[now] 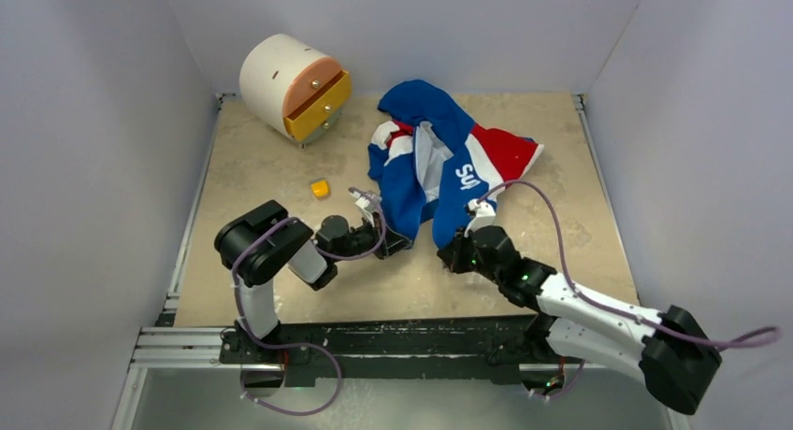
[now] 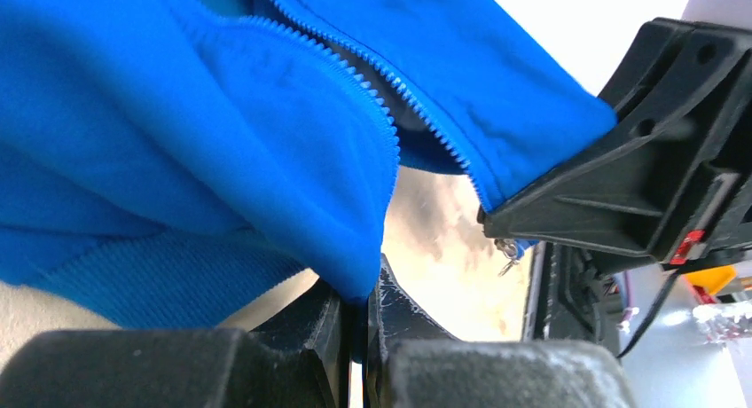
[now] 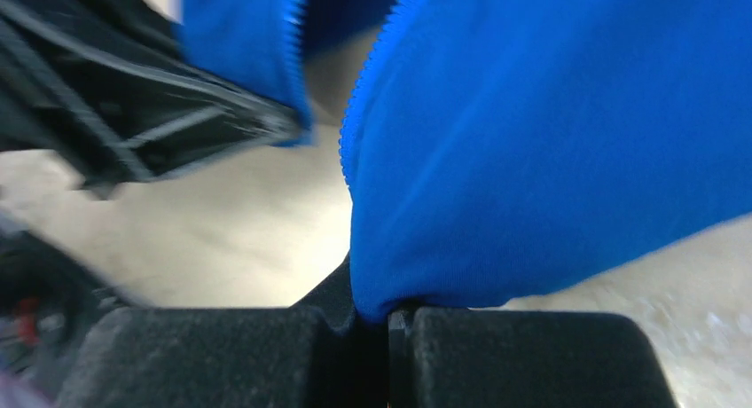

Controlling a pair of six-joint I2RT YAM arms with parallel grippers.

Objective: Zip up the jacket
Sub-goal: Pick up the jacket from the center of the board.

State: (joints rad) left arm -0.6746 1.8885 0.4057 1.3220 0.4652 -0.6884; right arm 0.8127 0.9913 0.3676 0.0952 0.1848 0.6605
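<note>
The royal-blue jacket [image 1: 439,164] with white and red panels lies crumpled and unzipped at the table's middle. My left gripper [image 1: 400,242] is shut on the bottom corner of one front edge; the left wrist view shows blue fabric [image 2: 266,160] pinched between the jaws of this gripper [image 2: 362,312]. My right gripper [image 1: 453,252] is shut on the bottom corner of the other front edge, blue cloth [image 3: 550,133] caught in its jaws [image 3: 387,317]. The two zipper tracks [image 2: 355,80] run apart. A small metal pull [image 2: 508,254] hangs below the right gripper's body [image 2: 638,186].
A white cylindrical drawer unit [image 1: 295,89] with a yellow drawer front stands at the back left. A small yellow block [image 1: 321,188] lies on the table left of the jacket. White walls close in on three sides. The two grippers are a short gap apart.
</note>
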